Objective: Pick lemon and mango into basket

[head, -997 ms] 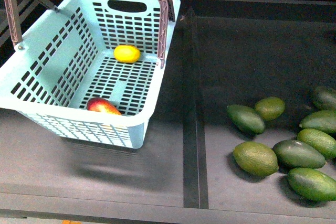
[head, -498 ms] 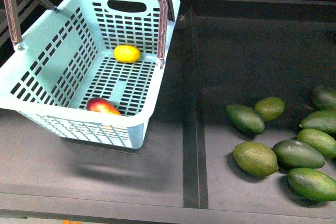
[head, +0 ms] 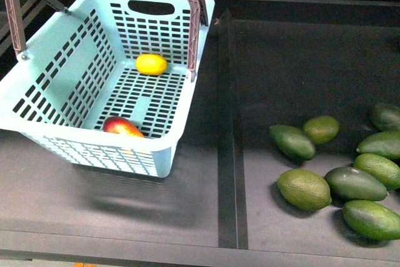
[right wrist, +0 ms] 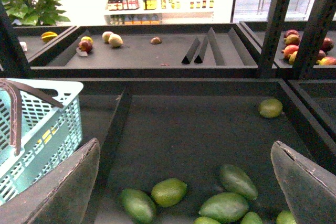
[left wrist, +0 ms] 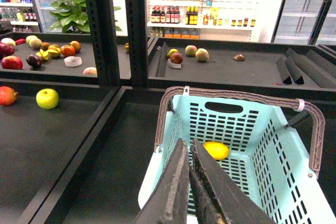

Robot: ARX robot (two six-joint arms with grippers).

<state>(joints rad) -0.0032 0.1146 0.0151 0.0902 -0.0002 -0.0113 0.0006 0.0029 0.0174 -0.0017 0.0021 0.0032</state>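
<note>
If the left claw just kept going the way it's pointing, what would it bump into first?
Probably the basket floor near the lemon; the shut left claw points into it, though depth is unclear.

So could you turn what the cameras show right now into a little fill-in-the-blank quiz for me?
1. The lemon lies inside the ____.
2. The mango lies nearer the basket's ____ wall than the lemon does, seen from the front camera.
3. The left gripper is shut, while the right gripper is ____.
4. The fruits on the dark shelf outside the basket are all ____ in colour.

Missing words: basket; near; open; green
</note>
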